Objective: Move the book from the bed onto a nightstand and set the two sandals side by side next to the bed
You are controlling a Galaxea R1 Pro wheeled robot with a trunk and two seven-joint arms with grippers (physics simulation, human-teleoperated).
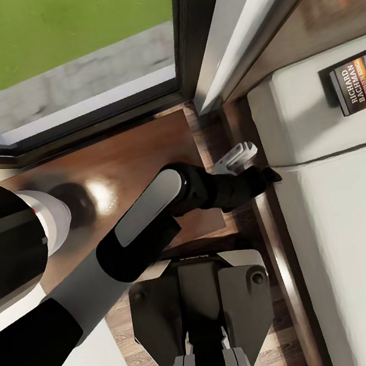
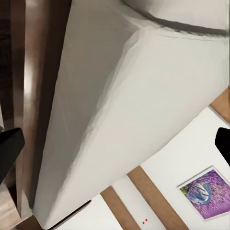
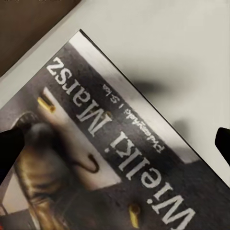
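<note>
Beside the bed [image 1: 330, 225], on the nightstand side, the left arm reaches over the dark glossy nightstand [image 1: 115, 163] with its left gripper [image 1: 261, 178] at the bed's wooden edge. Its jaws are spread: in the left wrist view one dark fingertip [image 2: 8, 148] sits at one frame edge and the other at the opposite edge, with nothing between them but the pale mattress side.

The right gripper [image 3: 115, 148] hovers directly over the book [image 3: 110, 158], fingertips wide apart at opposite frame edges and holding nothing; whether they touch the cover cannot be told.

Legible text: "RICHARD BACHMAN" and "STEPHEN KING" in the head view; "Wielki Marsz" in the right wrist view.

The book [image 1: 357, 82] lies flat on the mattress near the headboard end, with a dark cover, white lettering and an orange-brown picture.
</note>
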